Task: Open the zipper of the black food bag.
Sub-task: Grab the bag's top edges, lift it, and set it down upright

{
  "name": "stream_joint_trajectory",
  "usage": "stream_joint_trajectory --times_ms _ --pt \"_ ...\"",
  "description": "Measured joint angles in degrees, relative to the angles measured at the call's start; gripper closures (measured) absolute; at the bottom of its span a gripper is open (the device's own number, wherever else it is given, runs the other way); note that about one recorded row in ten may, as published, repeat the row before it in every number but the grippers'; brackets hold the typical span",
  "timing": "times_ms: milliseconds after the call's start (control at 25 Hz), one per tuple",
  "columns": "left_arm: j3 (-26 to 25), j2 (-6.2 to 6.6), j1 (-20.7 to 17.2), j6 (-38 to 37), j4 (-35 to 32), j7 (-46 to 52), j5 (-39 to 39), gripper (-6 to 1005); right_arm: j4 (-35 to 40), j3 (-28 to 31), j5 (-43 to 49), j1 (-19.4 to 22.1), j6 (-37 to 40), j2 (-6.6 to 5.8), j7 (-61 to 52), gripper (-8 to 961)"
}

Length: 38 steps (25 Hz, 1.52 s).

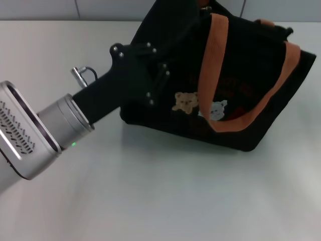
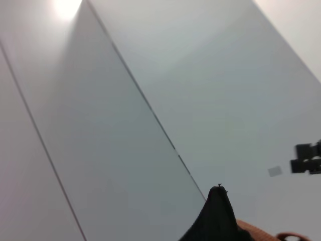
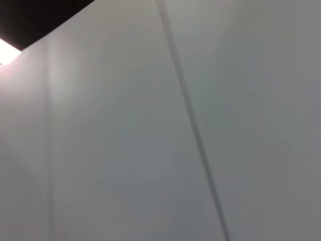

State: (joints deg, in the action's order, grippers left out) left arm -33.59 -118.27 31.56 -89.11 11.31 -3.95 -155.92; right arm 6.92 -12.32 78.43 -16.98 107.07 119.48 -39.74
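Observation:
The black food bag (image 1: 261,70) stands on the white table (image 1: 150,191) at the back right. It leans over, and its front shows two small bear pictures (image 1: 186,102) and faint reddish lettering. One orange-brown strap handle lies across its front. My left gripper (image 1: 159,70) reaches from the left and lies against the bag's upper left side, black on black fabric. The zipper cannot be made out against the fabric. In the left wrist view only a peak of the bag (image 2: 216,216) and a bit of strap (image 2: 251,232) show. The right gripper is out of view.
A small metal ring (image 1: 83,75) sticks up beside the left arm's wrist. Grey wall panels fill both wrist views. A small black object (image 2: 307,158) shows at the edge of the left wrist view.

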Motion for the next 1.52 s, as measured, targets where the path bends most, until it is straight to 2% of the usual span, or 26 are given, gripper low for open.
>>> stream_joint_trajectory --times_ms 80,160,240,440,640,880,920,1080,1160,1320,1400,1440,1520 --pt "0.0 0.0 0.0 0.0 0.0 0.0 0.0 898 -0.52 0.16 -0.56 -1.55 -2.36 -0.03 0.02 123" --pt "0.04 0.1 4.28 -5.51 -6.62 -3.97 -0.1 898 -0.72 -0.49 0.01 -3.19 -4.8 -0.11 -0.45 123" --pt "0.18 0.15 4.78 -5.8 -6.93 -5.4 -0.15 898 -0.99 -2.55 2.78 -4.93 -7.11 -0.04 -0.79 123" --pt "0.69 0.38 7.01 -6.63 -7.66 -10.16 -0.69 897 -2.12 -6.03 6.06 -5.94 -10.28 -0.02 -0.87 123" --pt "0.75 0.39 7.5 -7.35 -7.71 -12.06 -0.9 897 -2.14 -9.71 10.96 -4.94 -14.51 -0.17 -2.37 123" --pt "0.86 0.38 7.89 -9.47 -7.74 -14.92 -1.07 897 -1.85 -10.03 16.25 -3.46 -15.94 -0.23 -4.64 124" --pt "1.17 -0.04 7.85 -11.09 -7.41 -18.12 -2.18 897 -1.82 -10.03 17.53 -3.38 -16.29 -0.23 -5.01 124" --pt "1.22 -0.28 7.61 -11.11 -6.89 -20.64 -4.72 899 -1.82 -10.13 23.31 -4.15 -17.99 -0.22 -6.07 124" --pt "1.24 -0.53 6.61 -10.15 -5.51 -25.03 -8.51 900 -1.82 -10.13 26.05 -4.74 -18.45 -0.2 -6.56 124" --pt "1.39 -0.56 4.45 -8.63 -3.24 -27.96 -9.59 902 -1.35 -8.4 26.43 -2.57 -12.91 -0.31 -6.72 124" --pt "1.84 -0.57 3.86 -8.44 -2.75 -28.71 -9.61 903 -0.46 -5.99 25.51 -0.33 -8.23 -0.31 -6.75 124" --pt "2.42 -0.57 3.4 -8.25 -2.22 -29.43 -9.62 904 0.35 -2.91 25.03 1.8 -3.47 -0.31 -6.74 124" --pt "2.56 -0.57 3.21 -8.1 -2.03 -29.65 -9.62 905 0.63 -1.37 25.0 2.56 -1.68 -0.31 -6.67 124"
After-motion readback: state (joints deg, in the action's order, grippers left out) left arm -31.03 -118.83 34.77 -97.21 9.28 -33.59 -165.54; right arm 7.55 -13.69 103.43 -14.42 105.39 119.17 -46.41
